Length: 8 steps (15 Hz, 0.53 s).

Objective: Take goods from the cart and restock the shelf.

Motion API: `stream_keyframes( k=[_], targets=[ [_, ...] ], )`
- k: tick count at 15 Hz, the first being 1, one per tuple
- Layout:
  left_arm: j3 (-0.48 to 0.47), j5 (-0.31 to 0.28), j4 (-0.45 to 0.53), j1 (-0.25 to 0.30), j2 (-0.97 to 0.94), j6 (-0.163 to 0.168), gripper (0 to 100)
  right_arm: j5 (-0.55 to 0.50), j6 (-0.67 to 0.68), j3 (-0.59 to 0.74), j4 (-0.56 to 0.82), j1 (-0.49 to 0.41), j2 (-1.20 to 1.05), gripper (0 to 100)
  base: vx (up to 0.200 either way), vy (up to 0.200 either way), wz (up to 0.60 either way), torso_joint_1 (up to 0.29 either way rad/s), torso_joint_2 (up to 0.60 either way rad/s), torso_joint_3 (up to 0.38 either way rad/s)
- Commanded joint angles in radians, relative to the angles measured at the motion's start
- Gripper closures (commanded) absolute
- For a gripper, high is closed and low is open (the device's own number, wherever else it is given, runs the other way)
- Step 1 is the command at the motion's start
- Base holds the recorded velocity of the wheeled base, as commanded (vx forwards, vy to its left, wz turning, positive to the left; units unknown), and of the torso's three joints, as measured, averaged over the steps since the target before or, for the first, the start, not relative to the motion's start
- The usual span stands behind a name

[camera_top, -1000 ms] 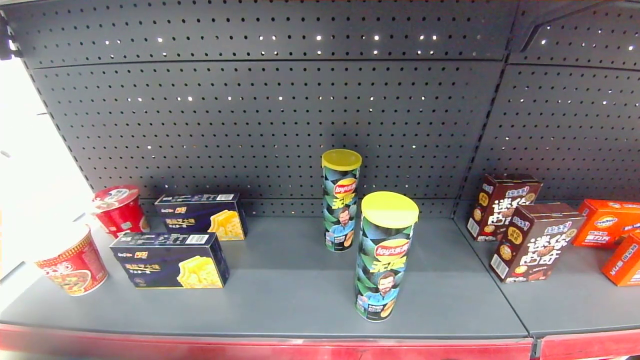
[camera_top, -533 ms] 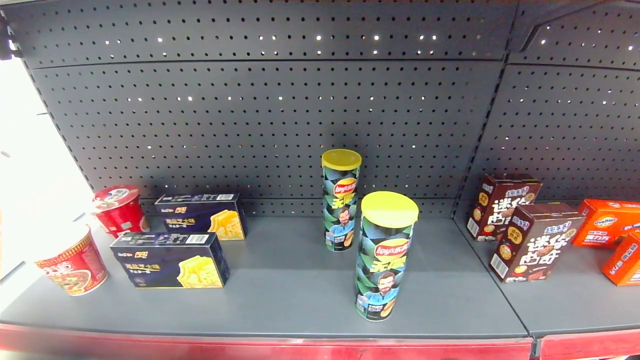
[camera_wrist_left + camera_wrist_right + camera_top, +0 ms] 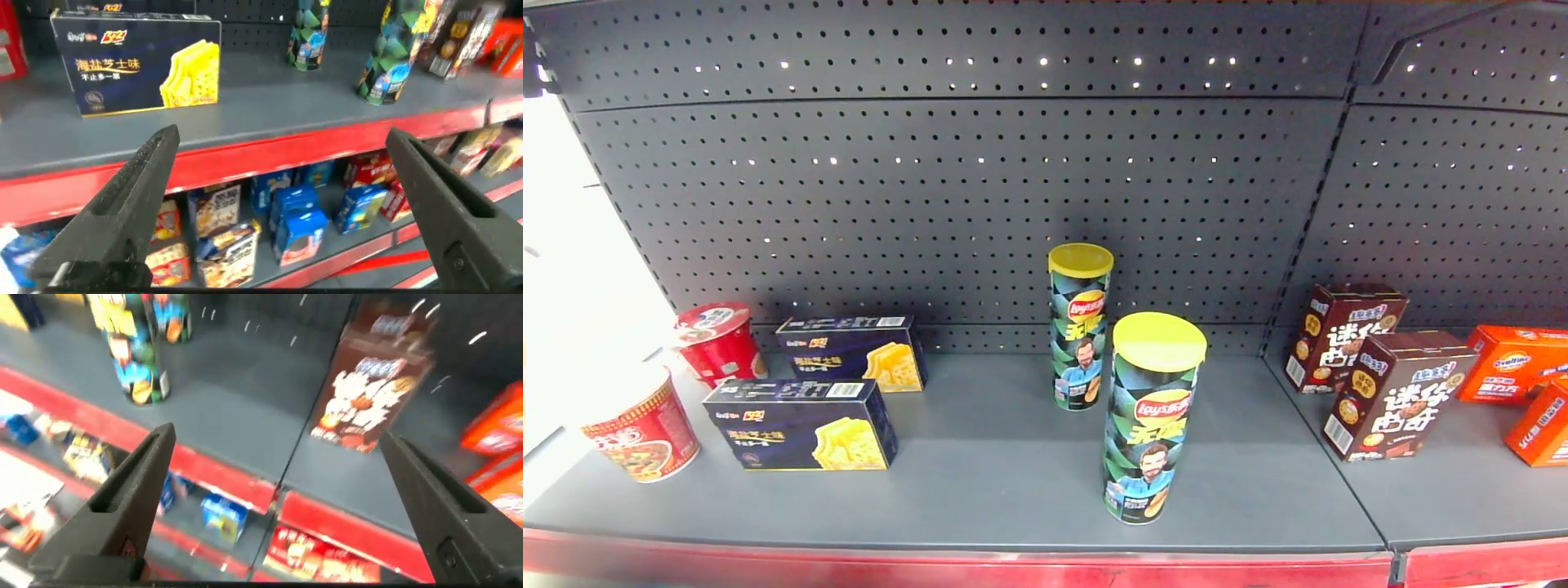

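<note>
In the head view the shelf (image 3: 980,482) carries two red noodle cups (image 3: 641,433) at the left and two navy cracker boxes (image 3: 800,425) beside them. The front chip can (image 3: 1152,416) and rear chip can (image 3: 1080,327) stand upright in the middle, with brown boxes (image 3: 1392,396) and orange boxes (image 3: 1511,363) at the right. In the left wrist view the left tool (image 3: 282,139) hangs spread wide and empty before the shelf's red front edge. A navy cracker box and both cans stand beyond it, well apart, and blue packets (image 3: 286,216) sit on a lower shelf. In the right wrist view the right tool (image 3: 278,437) is likewise spread and empty, with a chip can and a brown box beyond it, untouched.
</note>
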Motion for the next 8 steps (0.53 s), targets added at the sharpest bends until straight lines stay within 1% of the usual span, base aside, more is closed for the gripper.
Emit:
stream_keyframes(
  k=[1, 3, 4, 7, 8],
  targets=[
    [0.001, -0.001, 0.002, 0.000, 0.000, -0.006, 0, 0.000, -0.001, 0.033, -0.058, 0.055, 0.135, 0, 0.000, 0.000, 0.00, 0.000, 0.00, 0.000],
    [0.001, -0.001, 0.002, 0.000, 0.000, -0.014, 0, -0.016, -0.001, 0.081, -0.241, 0.096, 0.247, 0, 0.000, 0.000, 0.00, 0.000, 0.00, 0.000],
    [0.001, -0.001, 0.000, -0.002, 0.000, -0.020, 0, -0.049, 0.002, 0.093, -0.319, 0.127, 0.298, 0, 0.000, 0.000, 0.00, 0.000, 0.00, 0.000],
    [0.001, -0.001, 0.000, -0.002, 0.000, -0.034, 0, -0.171, 0.048, 0.122, -0.469, 0.265, 0.417, 0, 0.000, 0.000, 0.00, 0.000, 0.00, 0.000],
    [0.001, -0.002, -0.001, -0.002, 0.000, -0.052, 0, -0.187, 0.063, 0.128, -0.497, 0.285, 0.440, 0, 0.000, 0.000, 0.00, 0.000, 0.00, 0.000]
  ],
)
